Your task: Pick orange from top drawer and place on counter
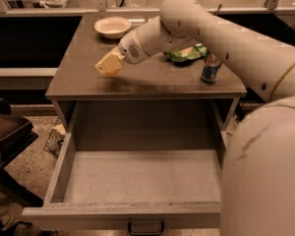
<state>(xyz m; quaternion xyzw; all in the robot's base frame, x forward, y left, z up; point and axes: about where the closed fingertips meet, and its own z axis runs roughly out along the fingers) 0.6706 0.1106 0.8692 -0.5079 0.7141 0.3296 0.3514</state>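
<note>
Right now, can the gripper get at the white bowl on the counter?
Probably yes. The gripper hangs over the left part of the counter, a little in front of the bowl, with nothing between them. The green bag and the can sit off to the right.

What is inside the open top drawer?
The top drawer shows only its bare floor; no orange is visible there. The robot's body covers its right front corner. The tool is above the counter.
</note>
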